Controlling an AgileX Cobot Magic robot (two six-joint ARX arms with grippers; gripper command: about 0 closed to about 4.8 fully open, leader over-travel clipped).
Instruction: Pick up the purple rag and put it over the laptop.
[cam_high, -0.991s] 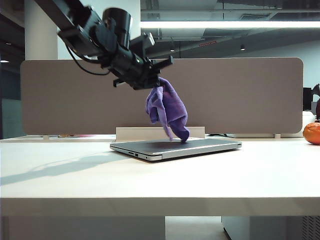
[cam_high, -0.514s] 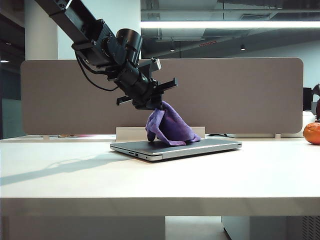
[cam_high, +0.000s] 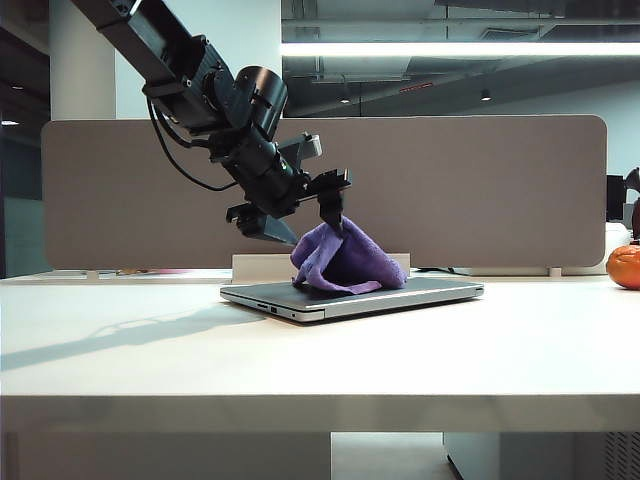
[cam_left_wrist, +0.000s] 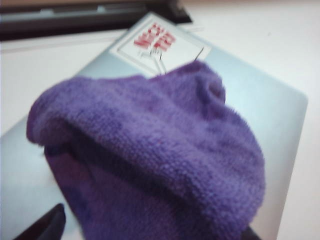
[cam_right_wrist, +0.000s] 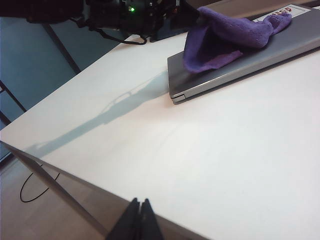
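Left fingers (cam_high: 300, 215): spread wide, holding nothing, straddling the peak of the purple rag (cam_high: 345, 262).
Right fingers (cam_right_wrist: 140, 218): pressed together, empty, low over the near worktop (cam_high: 320, 360) edge.
Rag: bunched in a mound on the closed laptop (cam_high: 420, 292), left of its middle.
Step advice: lift clear without snagging cloth; the mound leaves most of the lid bare.
Sticker (cam_left_wrist: 159, 46): white, red lettering, unreadable.

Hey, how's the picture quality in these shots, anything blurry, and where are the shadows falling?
Exterior view: sharp, lit by a ceiling strip light; the left gripper, open, hangs over the purple rag on the laptop, and the arm's soft shadow lies across the table. Left wrist view: blurred, rag fills it, sticker text smeared. Right wrist view: clear, shut right gripper low at the table's near edge.
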